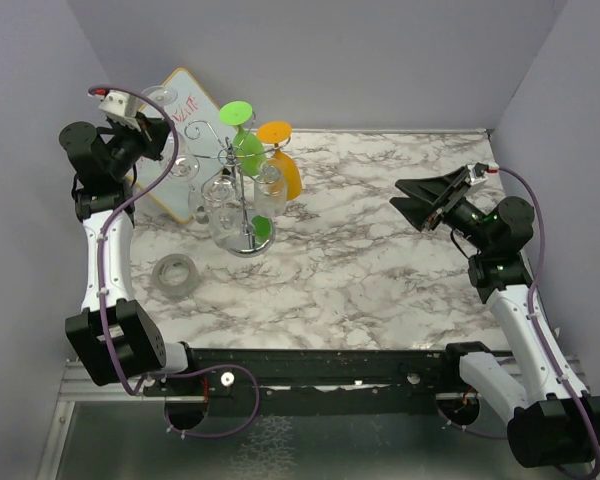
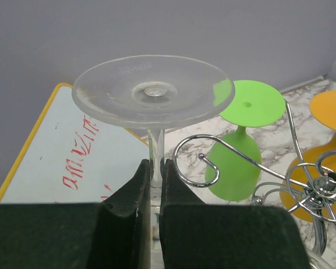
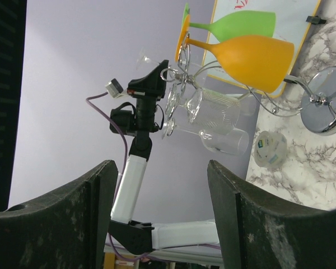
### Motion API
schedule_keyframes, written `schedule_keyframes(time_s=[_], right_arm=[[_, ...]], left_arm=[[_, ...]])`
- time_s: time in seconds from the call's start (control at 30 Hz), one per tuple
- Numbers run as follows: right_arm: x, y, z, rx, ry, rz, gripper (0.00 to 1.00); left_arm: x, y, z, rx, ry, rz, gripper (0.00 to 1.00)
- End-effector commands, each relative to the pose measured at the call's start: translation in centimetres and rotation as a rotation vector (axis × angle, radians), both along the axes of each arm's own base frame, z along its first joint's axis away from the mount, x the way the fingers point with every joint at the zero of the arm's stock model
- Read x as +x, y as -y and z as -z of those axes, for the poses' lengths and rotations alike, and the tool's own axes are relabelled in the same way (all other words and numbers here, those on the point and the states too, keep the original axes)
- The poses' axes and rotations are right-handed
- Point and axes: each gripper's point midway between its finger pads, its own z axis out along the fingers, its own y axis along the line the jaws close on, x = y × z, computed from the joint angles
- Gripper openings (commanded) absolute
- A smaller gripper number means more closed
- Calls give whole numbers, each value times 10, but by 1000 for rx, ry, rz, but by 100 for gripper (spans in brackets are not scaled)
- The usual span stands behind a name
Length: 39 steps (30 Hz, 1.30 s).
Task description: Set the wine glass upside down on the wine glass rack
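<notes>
My left gripper (image 1: 152,136) (image 2: 153,175) is shut on the stem of a clear wine glass (image 2: 151,92), held upside down with its foot up. The glass (image 1: 183,166) hangs in the air left of the wine glass rack (image 1: 242,182), apart from it. The rack's nearest curled wire arm (image 2: 197,163) lies just right of the stem. The rack holds a green glass (image 1: 246,142) (image 2: 238,162), an orange glass (image 1: 282,165) (image 2: 319,168) and three clear glasses (image 1: 222,208). My right gripper (image 1: 417,202) (image 3: 162,216) is open and empty above the table at the right.
A whiteboard (image 1: 185,112) with red writing leans on the back wall behind the held glass. A grey tape roll (image 1: 175,273) lies on the marble table (image 1: 380,270) in front of the rack. The rack's disc base (image 3: 325,112) and my left arm (image 3: 135,162) show in the right wrist view.
</notes>
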Motion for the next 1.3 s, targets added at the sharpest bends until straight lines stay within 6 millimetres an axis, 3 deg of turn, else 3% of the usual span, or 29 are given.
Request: schedule_keyframes(time_s=[0.0,0.13,0.27,0.47,0.8,1.27], right_arm=[[2,2,0,-11,29,22,70],[4,2,5,-8,16,22,69],[6,2,7,-8,9,27,69],[9,3,7,-12,14,36,69],[9,5,8,-26,15,57,69],[8,10,4,-48,33,96,68]], left_arm=[[-6,8,-5,82,56,91,0],[0,-7,9,131,29,10,0],[2,-8,20,153,5,15,0],[-2,4,38,173,-18,140,0],[-15,27,38,118,10,372,0],[-22,35,53,93,-18,443,0]])
